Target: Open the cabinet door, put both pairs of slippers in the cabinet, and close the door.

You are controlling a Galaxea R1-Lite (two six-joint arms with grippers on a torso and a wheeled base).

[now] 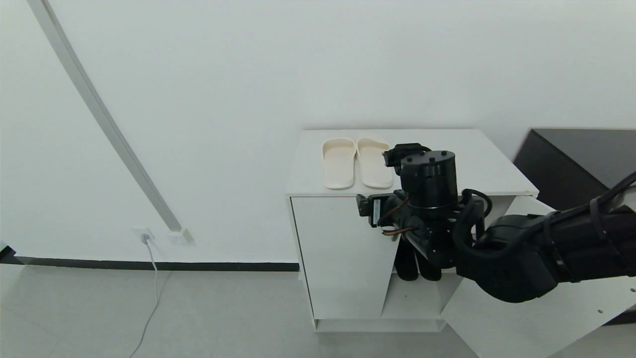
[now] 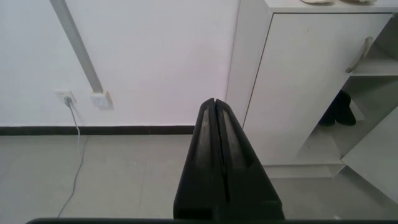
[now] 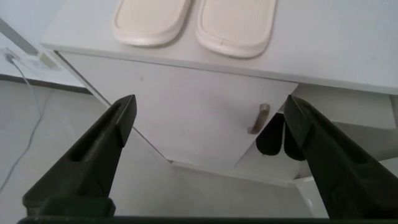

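head view, cream slippers point(image 1: 340, 164) atop cabinet point(image 1: 343, 253), grey floor point(image 1: 223, 313), right claw point(image 3: 210, 106) apart, left claw point(image 2: 214, 107) seemingly together

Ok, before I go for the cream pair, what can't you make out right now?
- Black slippers: head view, tops hidden behind the right arm.
- Cabinet interior: head view, upper part behind that arm.
- Open door: head view, cut off by the bottom edge.
- Cream slippers: right wrist view, far ends cut off by the picture's edge.
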